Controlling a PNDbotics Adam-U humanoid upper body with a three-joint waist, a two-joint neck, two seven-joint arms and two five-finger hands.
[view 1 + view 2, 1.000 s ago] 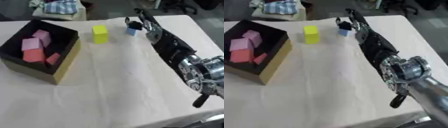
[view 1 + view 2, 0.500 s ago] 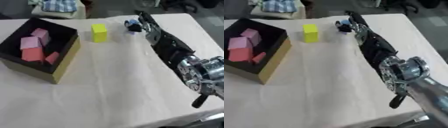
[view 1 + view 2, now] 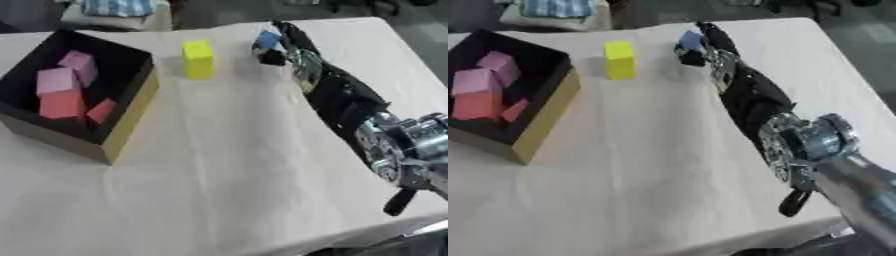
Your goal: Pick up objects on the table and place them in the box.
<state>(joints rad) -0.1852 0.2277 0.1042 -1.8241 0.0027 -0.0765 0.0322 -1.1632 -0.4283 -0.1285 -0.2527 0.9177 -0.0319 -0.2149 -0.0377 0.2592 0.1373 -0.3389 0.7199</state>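
Fingers of the right hand (image 3: pixel 278 47) are curled round a small blue block (image 3: pixel 266 39) at the far side of the table (image 3: pixel 227 190), and the block is pinched between them. Whether the block is touching the cloth or raised just above it cannot be told. The right arm (image 3: pixel 341 100) is stretched out from the near right corner toward the far middle, black with a silver joint (image 3: pixel 807 142) close to the camera.

Just to the left of the hand, and apart from it, a yellow block (image 3: pixel 198 58) is stood upright on the cloth. Further left, the box (image 3: pixel 122 120), black inside with a tan outer wall, is set at the far left of the table. Pink blocks (image 3: pixel 61 80) and a red block (image 3: pixel 59 104) are seen lying inside it. Folded checked cloth (image 3: pixel 115 7) is seen beyond the table's far edge.
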